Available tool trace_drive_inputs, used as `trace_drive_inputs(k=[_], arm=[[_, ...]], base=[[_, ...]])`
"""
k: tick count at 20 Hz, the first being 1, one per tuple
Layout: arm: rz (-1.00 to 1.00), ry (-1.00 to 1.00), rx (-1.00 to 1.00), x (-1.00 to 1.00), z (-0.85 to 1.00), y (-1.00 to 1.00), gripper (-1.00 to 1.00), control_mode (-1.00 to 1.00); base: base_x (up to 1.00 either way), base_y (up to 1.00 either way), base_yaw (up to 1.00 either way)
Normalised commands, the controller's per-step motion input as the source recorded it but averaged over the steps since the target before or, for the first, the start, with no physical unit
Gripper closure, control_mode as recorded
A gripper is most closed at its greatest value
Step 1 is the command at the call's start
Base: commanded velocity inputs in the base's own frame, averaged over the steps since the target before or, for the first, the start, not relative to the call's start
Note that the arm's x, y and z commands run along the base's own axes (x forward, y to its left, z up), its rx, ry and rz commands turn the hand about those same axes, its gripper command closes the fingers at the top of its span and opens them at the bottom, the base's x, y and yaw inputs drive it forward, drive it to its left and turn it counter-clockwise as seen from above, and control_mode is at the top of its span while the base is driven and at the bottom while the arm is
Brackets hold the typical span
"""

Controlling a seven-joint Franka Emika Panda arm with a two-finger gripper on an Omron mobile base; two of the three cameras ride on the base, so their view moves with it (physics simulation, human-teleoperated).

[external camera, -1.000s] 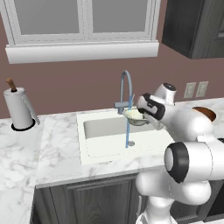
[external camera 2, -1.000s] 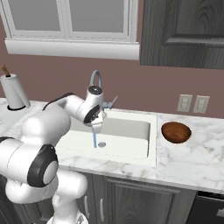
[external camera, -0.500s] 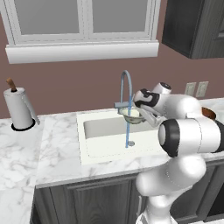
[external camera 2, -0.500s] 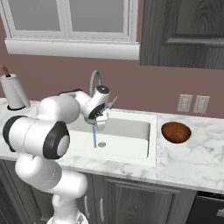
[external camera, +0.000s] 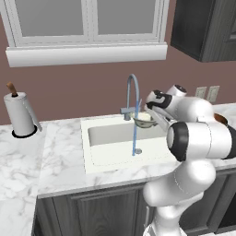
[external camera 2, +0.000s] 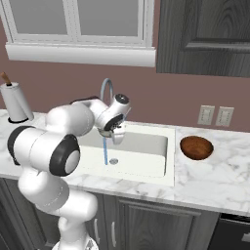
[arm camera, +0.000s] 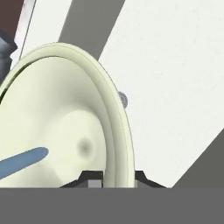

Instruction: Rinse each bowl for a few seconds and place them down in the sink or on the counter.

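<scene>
My gripper [external camera: 147,116] [external camera 2: 114,133] [arm camera: 114,176] is shut on the rim of a pale cream bowl [external camera: 143,119] [arm camera: 65,131], held tilted under the grey gooseneck faucet [external camera: 132,88] [external camera 2: 106,88]. A blue water stream [external camera: 134,138] [external camera 2: 105,150] [arm camera: 22,162] runs over the bowl's inside and falls into the off-white sink [external camera: 110,138] [external camera 2: 146,146]. A second bowl [external camera 2: 196,147] [external camera: 220,119], glossy reddish-brown, sits upright on the white marble counter [external camera 2: 219,171] right of the sink.
A paper towel roll [external camera: 20,117] [external camera 2: 14,102] stands on the counter at the far left. Wall outlets [external camera 2: 215,115] sit behind the brown bowl. Dark cabinet doors [external camera 2: 146,219] run below the counter, and my own arm [external camera: 198,143] bulks over the sink's right side.
The cream bowl stays under the running water with the grip unchanged. My arm's elbow has swung and lifted a little while the hand shifted to the right.
</scene>
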Motion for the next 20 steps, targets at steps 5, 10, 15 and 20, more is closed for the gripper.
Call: trace_drive_inputs(k=[5, 10, 15, 20], arm=[[-0.07, -0.05, -0.05, -0.01, 0.07, -0.20, 1.00, -1.00], [-0.18, -0.02, -0.09, -0.03, 0.11, -0.21, 1.00, -1.00], [-0.25, 0.00, -0.06, 0.00, 0.20, -0.29, 1.00, -1.00], [-0.27, 0.00, -0.02, -0.07, 0.22, -0.43, 1.00, -1.00]], base=[[0.00, 0.00, 0.00], [0.00, 0.00, 0.00], [0.00, 0.00, 0.00], [0.00, 0.00, 0.00]])
